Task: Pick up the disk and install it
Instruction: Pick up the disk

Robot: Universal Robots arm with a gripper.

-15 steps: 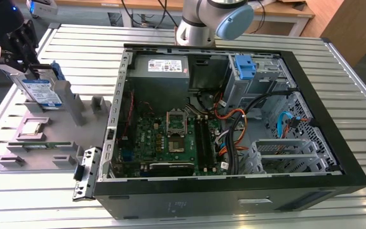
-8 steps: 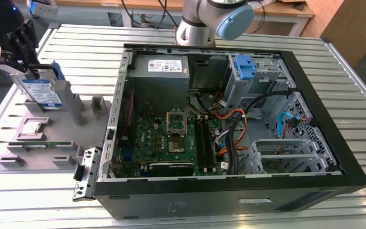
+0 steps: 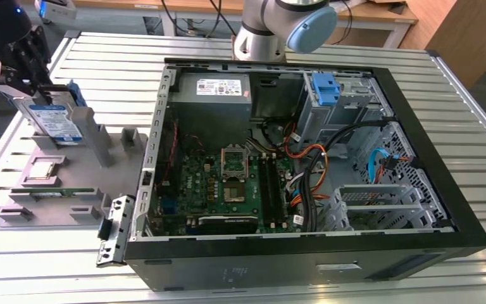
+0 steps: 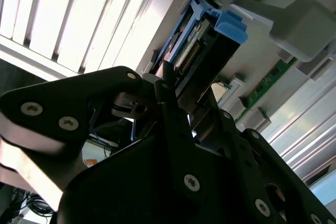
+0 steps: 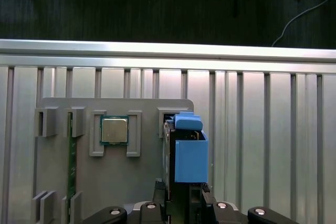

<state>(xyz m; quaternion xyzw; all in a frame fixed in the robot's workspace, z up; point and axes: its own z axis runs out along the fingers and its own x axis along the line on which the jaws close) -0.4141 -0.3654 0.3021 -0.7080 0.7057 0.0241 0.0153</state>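
The gripper point(image 3: 38, 98) hangs at the exterior view's far left, over a grey holder block point(image 3: 99, 166) on the slatted table point(image 3: 226, 50). Its jaws are drawn narrow onto the upper end of the disk point(image 3: 55, 123), which stands on edge at the block. In the first wrist view the disk point(image 5: 189, 156) runs edge-on between the black fingers point(image 5: 157, 186). Just beside it in the block lie a square chip point(image 5: 114, 130) and a green memory stick point(image 5: 70, 150). To the exterior view's right, well apart, the open computer case point(image 3: 268, 271) lies flat. A blue bracket point(image 3: 325, 88) sits in its far drive bay, with black and orange cables point(image 3: 311, 166) looping nearer.
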